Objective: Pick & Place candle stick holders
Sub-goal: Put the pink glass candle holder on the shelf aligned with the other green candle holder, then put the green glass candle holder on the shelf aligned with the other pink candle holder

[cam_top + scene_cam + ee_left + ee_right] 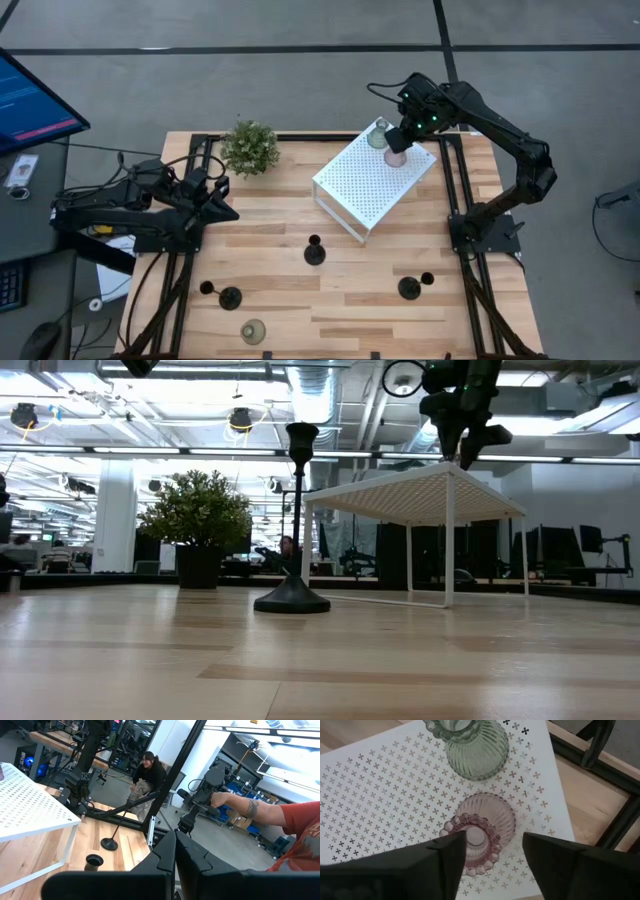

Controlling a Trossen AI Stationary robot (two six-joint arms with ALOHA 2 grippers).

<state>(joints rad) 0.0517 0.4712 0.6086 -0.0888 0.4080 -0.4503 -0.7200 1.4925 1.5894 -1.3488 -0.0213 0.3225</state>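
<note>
A pink glass holder [485,822] stands upright on the white perforated box [370,185], with a greenish glass holder [470,750] just beyond it. My right gripper [495,845] is open, low over the pink holder, with one finger on each side. In the low view the right gripper [462,448] reaches almost to the box top. Three black holders [314,250] [230,297] [409,288] stand on their round bases on the table. Another greenish glass holder [253,331] stands near the front edge. My left gripper [218,196] waits shut at the table's left. My right gripper comes from above, pointing down. One finger [447,857] overlaps the pink holder's scalloped rim [492,837]; the other finger [555,857] stands apart beside its body. Whether any finger touches the holder, I cannot tell.
A green potted plant [250,147] stands at the far left of the table. The box's thin legs [448,540] stand on the table at mid-right. Black frame rails [455,190] run along both sides. People show beyond the table, one with a bare forearm [250,810].
</note>
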